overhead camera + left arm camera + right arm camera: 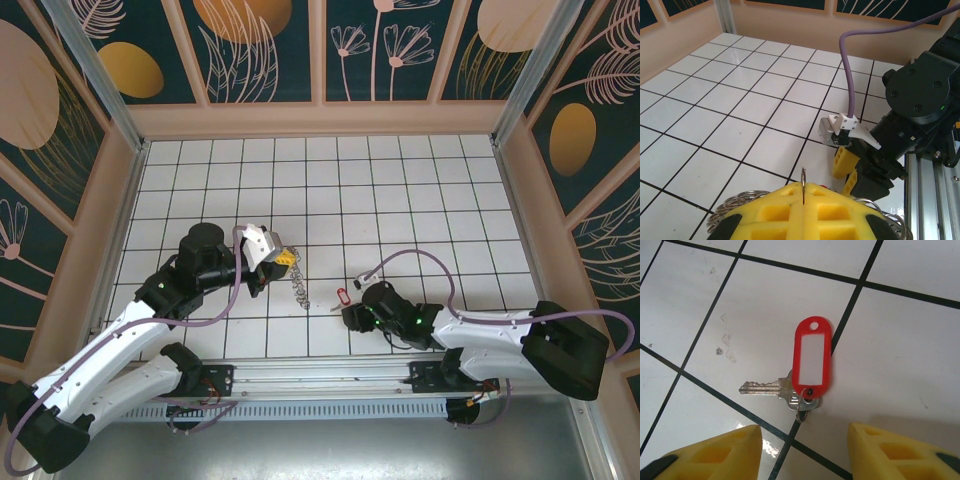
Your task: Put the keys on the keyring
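Pinching a thin grey metal edge between its two yellow pads, the left claw (803, 195) is clenched on the keyring (733, 205). In the left wrist view the pads meet with no gap, the ring's edge stands upright in the seam, and coiled, chain-like loops of the ring spread out below on either side. From above, the left claw (284, 258) sits left of centre, and the keyring (298, 285) trails from it toward the near edge as a short jagged strand. Whether the strand rests on the surface cannot be told.

The right claw (804, 434) is released, its yellow fingers (715, 452) set wide apart, and it touches nothing. The keys (810, 360) lie flat on the surface just ahead of the gap: a red tag with a white insert, its small ring on a black grid line, and one pale metal key pointing left. From above, the keys (339, 296) lie between the two arms, just right of the strand's lower end and apart from it, with the right claw (347, 313) close beside them.

The surface (400, 190) is white with a black grid. Tan walls with dark floral panels (265, 50) enclose it.
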